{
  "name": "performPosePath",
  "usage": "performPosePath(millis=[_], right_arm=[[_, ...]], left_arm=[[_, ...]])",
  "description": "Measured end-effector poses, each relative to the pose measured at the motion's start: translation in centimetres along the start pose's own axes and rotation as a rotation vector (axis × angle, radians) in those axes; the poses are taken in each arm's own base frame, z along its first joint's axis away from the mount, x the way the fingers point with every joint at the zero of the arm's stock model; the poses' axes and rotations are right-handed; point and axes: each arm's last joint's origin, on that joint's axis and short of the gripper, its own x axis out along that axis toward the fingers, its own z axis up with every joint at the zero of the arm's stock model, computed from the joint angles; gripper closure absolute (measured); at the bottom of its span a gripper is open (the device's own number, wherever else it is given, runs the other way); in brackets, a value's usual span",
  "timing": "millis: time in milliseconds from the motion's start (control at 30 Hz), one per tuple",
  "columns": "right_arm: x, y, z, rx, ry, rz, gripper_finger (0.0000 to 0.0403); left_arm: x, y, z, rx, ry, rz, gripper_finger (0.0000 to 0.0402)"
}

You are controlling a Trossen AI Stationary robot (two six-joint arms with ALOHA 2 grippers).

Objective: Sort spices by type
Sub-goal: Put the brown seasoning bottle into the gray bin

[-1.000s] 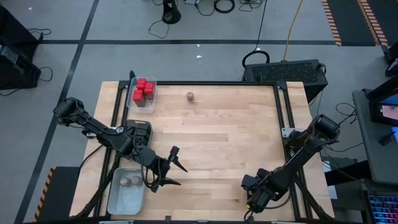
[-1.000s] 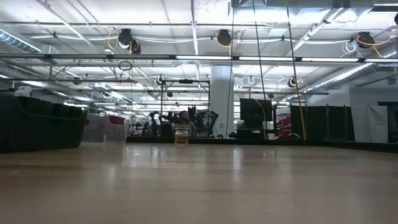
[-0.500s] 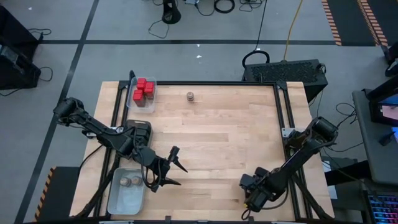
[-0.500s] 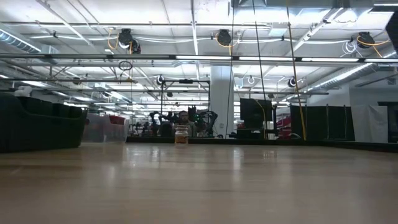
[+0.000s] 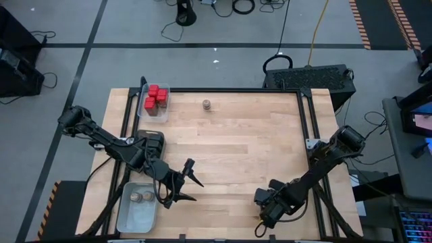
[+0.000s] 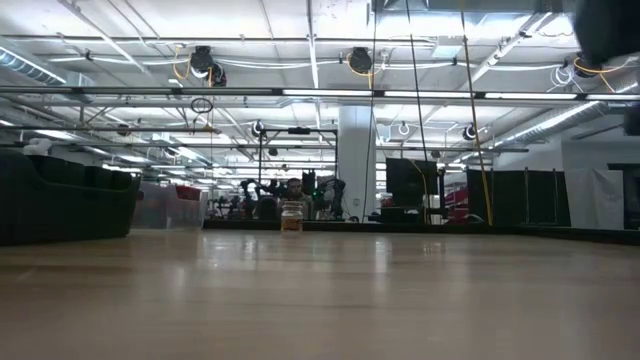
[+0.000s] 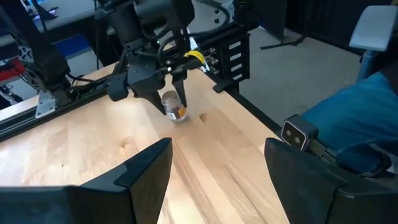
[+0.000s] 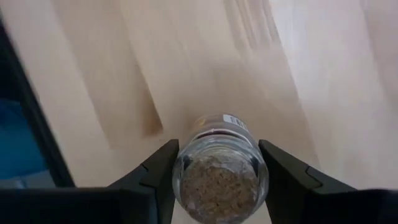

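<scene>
My right gripper (image 5: pixel 262 219) hangs over the table's near edge, shut on a short round spice jar (image 8: pixel 219 169), which the left wrist view also shows (image 7: pixel 175 110). My left gripper (image 5: pixel 190 187) waits open near the table's near-left part and touches nothing. Another jar (image 5: pixel 206 104) stands upright near the far edge and shows in the low view (image 6: pixel 291 217). Several red tins (image 5: pixel 156 96) sit in a tray at the far left. Two jars (image 5: pixel 140 197) stand in a clear tray (image 5: pixel 128 217) at the near-left corner. My right gripper pinches the round jar by its glass body (image 8: pixel 249 163) between the two fingers (image 8: pixel 158 175), one on each side. The fingers come from above, pointing down (image 7: pixel 163 98). The jar is upright, not yet lifted clear of the wood, with its shadow beside it.
A dark block (image 5: pixel 152 142) lies under the left arm by the table's left edge. The wood (image 5: pixel 250 148) between the arms is bare. A black frame rail (image 5: pixel 305 128) runs along the right edge. Part of the right arm (image 6: pixel 610 30) shows dark in the low view's upper right.
My right gripper has moved along the near edge toward the table's left and closed on the jar, and its arm has come into the low view's upper right corner. The left arm has kept still.
</scene>
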Motion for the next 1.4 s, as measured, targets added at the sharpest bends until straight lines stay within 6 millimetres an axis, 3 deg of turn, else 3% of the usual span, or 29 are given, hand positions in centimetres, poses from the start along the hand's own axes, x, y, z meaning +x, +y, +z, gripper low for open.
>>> performPosePath(millis=[233, 533, 800, 967, 1167, 1267, 1400], right_arm=[[-2.4, 1.0, 4.1, -0.178, -0.122, 0.036, 0.0237], [-7.4, 2.1, 10.3, -0.474, -0.337, 0.073, 0.0237], [-10.2, 2.4, 13.0, -0.665, -0.462, 0.077, 0.0238], [-10.3, 1.8, 14.0, -0.661, -0.474, 0.087, 0.0235], [-10.2, 0.1, 15.8, -0.626, -0.442, 0.115, 0.0233], [-8.7, -0.6, 16.8, -0.608, -0.395, 0.105, 0.0233], [-4.5, -1.4, 18.4, -0.584, -0.278, 0.112, 0.0233]], left_arm=[[0.0, 0.3, 0.1, -0.027, -0.01, 0.024, 0.014], [1.0, 0.6, -0.5, -0.115, 0.0, 0.042, 0.0139], [1.3, 0.7, -1.8, -0.144, 0.036, 0.066, 0.0139], [1.2, -0.9, -2.9, -0.091, 0.097, 0.151, 0.0139], [0.3, -1.7, -0.7, -0.078, 0.003, 0.156, 0.0139], [0.2, -1.7, -0.7, -0.082, 0.01, 0.158, 0.0139], [0.2, -1.7, -0.8, -0.08, 0.021, 0.156, 0.0139]])
